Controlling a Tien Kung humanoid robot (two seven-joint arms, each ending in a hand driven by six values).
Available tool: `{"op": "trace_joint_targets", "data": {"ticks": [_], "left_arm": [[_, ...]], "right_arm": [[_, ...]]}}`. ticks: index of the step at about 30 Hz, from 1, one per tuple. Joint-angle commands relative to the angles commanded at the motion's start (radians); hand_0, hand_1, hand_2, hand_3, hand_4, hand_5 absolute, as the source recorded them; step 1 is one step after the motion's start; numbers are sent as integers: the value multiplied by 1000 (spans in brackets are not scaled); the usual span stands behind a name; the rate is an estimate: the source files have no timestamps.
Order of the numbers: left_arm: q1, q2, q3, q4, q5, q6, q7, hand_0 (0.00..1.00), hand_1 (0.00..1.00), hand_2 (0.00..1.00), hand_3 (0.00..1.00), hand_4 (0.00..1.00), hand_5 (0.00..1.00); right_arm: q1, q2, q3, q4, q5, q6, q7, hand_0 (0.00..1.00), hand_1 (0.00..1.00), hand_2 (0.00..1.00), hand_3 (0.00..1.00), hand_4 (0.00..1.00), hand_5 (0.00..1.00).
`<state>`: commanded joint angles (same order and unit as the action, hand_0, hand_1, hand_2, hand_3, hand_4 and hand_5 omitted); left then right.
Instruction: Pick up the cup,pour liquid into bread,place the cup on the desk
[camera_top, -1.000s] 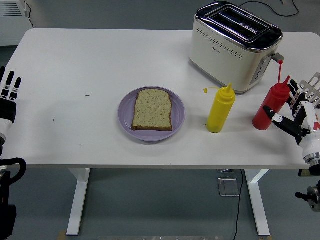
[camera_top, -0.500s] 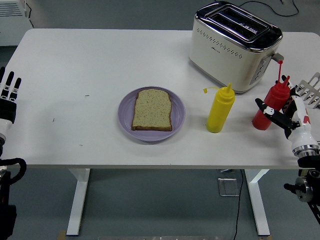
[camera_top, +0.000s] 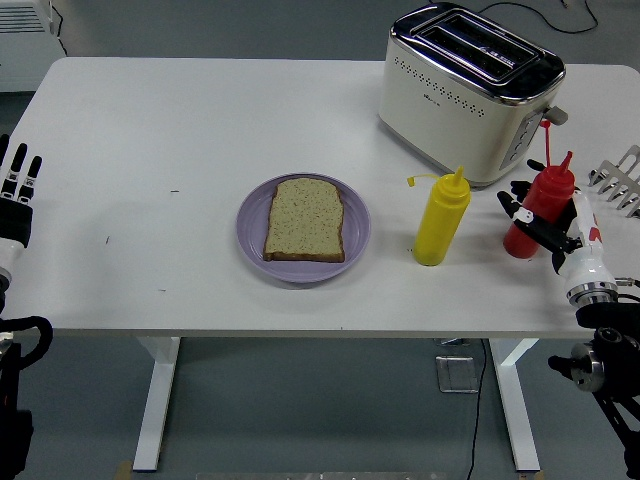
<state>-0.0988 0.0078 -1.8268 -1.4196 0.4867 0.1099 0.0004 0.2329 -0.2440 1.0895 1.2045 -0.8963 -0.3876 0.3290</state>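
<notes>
No cup shows on the table. A red squeeze bottle (camera_top: 541, 196) stands at the right, in front of the toaster. My right hand (camera_top: 533, 222) has come in from the lower right, and its fingers (camera_top: 517, 209) curl around the bottle's lower body. A slice of bread (camera_top: 305, 219) lies flat on a purple plate (camera_top: 250, 238) at the table's middle. Between plate and red bottle stands a yellow squeeze bottle (camera_top: 440, 220). My left hand (camera_top: 18, 188) rests at the left edge with straight fingers, holding nothing.
A cream and chrome toaster (camera_top: 465, 90) stands at the back right, close behind the red bottle. A metal rack (camera_top: 620, 180) pokes in at the right edge. The white table (camera_top: 150, 150) has bare surface left of the plate.
My right hand has moved left and closed in around the red bottle. The bottle has shifted slightly to the left with it. The left hand stays still.
</notes>
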Motion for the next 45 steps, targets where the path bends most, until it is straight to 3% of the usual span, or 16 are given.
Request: {"op": "trace_joint_targets", "data": {"ticks": [4,5,10,11,16,17,32,40,45], "left_arm": [[0,0,0,0,0,0,0,785,734,734,690,514,998],[0,0,0,0,0,0,0,785,734,734,690,515,998],[0,0,0,1,0,0,1,785,734,734,690,515,998],[0,0,0,1,0,1,1,785,736,734,690,514,998],[0,0,0,1,0,1,1,785,736,734,690,514,998],[1,0,0,1,0,1,1,785,736,734,690,513,998],[2,-1,3,1,-1,2,0,785,735,734,690,515,998],[5,-1,4,0,0,2,0,785,733,734,690,515,998],[6,-1,5,0,-1,2,0,785,734,734,690,515,998]], "right_arm": [[6,4,-3,-10,16,-30,5,447,388,385,529,898,214],[8,5,-4,-13,19,-36,6,298,276,311,422,896,217],[23,12,-17,-27,53,-87,25,298,276,311,422,896,217],[24,12,-19,-28,59,-92,29,139,165,245,318,894,220],[28,14,-28,-30,116,-112,65,139,165,245,318,894,220],[28,14,-29,-30,125,-115,71,65,95,207,296,883,239],[26,6,-31,-1,167,-109,103,19,45,186,290,840,315],[26,-11,-10,65,108,-113,83,19,43,185,300,802,341],[43,-34,24,136,2,-120,34,14,40,180,297,799,357]]}}
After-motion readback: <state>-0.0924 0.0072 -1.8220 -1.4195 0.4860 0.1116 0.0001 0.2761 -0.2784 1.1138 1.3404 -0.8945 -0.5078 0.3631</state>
